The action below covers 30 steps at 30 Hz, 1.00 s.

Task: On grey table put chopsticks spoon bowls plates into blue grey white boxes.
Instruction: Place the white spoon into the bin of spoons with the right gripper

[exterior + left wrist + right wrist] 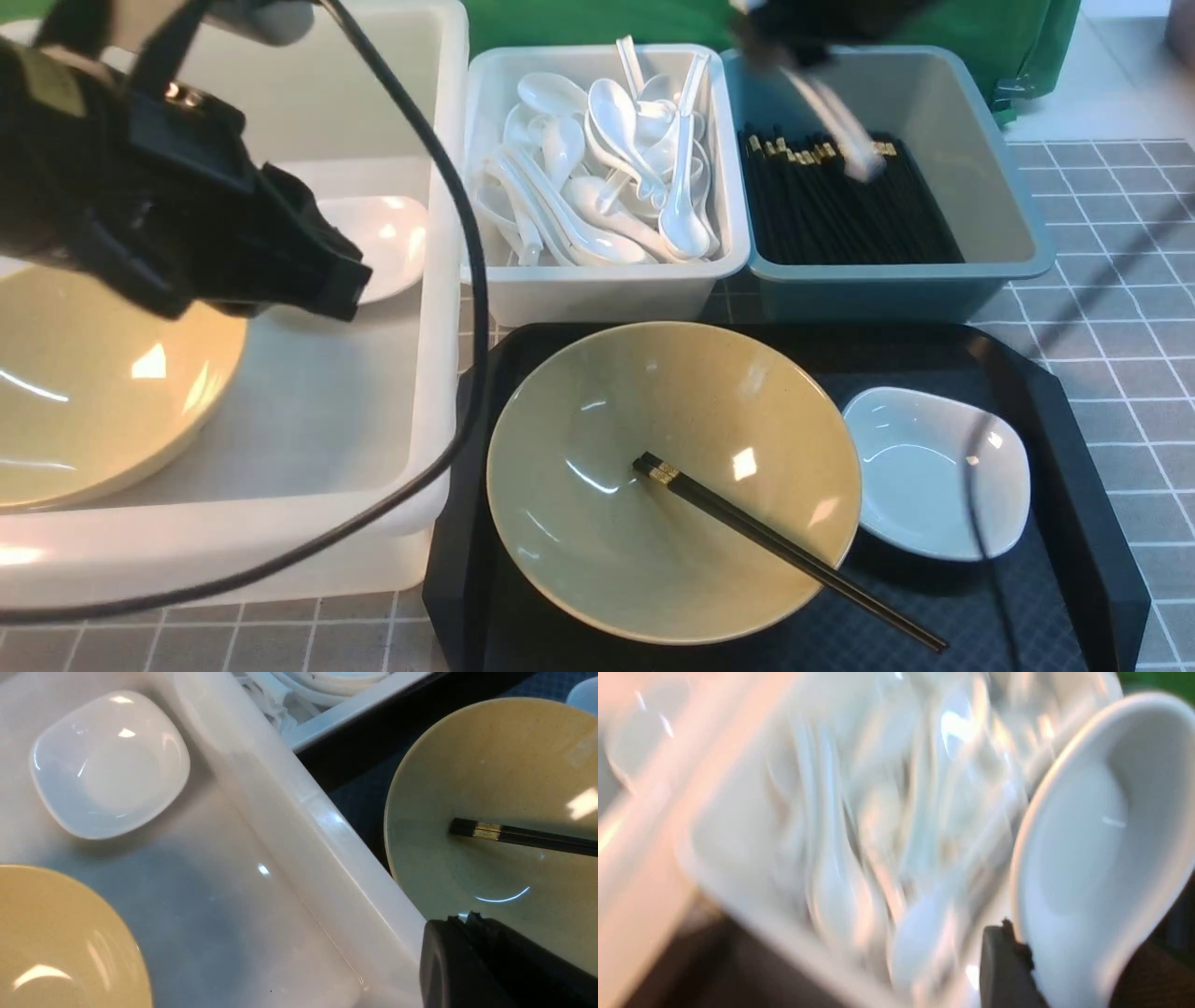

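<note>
My right gripper (794, 58) is shut on a white spoon (840, 126), blurred, hanging above the blue-grey box (896, 280) of black chopsticks (840, 210). In the right wrist view the spoon (1092, 840) fills the space between the fingers (1004, 966), with the small white box's spoons blurred behind. My left gripper (341, 285) is shut and empty over the large white box (439, 327), which holds a beige bowl (93, 392) and a white plate (383, 238). On the black tray a second bowl (672, 476) holds a pair of chopsticks, beside another plate (934, 471).
The small white box (607, 280) is piled with several spoons. The black tray (1074, 448) lies on the grey table (1120, 280) in front of the two small boxes. A black cable (471, 308) loops across the large box's right wall.
</note>
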Available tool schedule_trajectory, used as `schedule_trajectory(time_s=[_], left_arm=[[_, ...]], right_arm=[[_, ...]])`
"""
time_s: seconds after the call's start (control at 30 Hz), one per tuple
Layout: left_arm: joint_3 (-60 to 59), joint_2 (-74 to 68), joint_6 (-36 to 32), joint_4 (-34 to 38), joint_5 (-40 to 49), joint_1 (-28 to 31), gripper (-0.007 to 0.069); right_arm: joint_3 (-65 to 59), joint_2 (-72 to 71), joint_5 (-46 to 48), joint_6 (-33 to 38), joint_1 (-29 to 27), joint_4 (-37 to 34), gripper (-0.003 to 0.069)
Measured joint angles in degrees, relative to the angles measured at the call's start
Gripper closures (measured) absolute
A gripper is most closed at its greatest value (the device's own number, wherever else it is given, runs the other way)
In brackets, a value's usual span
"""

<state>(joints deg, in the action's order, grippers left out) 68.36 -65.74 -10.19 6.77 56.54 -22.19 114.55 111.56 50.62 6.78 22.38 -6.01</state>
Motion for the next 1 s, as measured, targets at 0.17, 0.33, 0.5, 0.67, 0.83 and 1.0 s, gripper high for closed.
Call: schedule_trajectory(time_s=[0.17,0.33,0.5,0.67,0.83,1.0], left_arm=[[-3.33,4.07,0.00,-0.06,-0.59,0.05,0.0635],[-9.28,7.52,0.00,0.10,-1.38,0.05,0.0635],[-12.20,7.84,0.00,1.18,-1.37,0.05,0.0635],[-11.42,7.63,-0.06,4.39,-5.59,0.05,0.0635],[-6.79,4.82,-2.98,8.07,-6.16,0.05,0.0635],[-5.74,3.70,-6.59,10.07,-4.87,0.05,0.0635]], right_arm=[[14.01,12.55,-4.93,-1.20,1.34,-1.48,0.0351],[23.82,21.84,-6.93,-1.31,1.57,-1.65,0.0249],[29.76,23.69,1.89,-1.31,1.62,-1.71,0.0062],[35.39,21.50,18.86,0.24,1.62,-1.71,0.0040],[31.14,13.06,21.24,1.98,2.02,-1.72,0.0116],[17.90,2.88,21.24,4.01,3.14,-1.68,0.0159]])
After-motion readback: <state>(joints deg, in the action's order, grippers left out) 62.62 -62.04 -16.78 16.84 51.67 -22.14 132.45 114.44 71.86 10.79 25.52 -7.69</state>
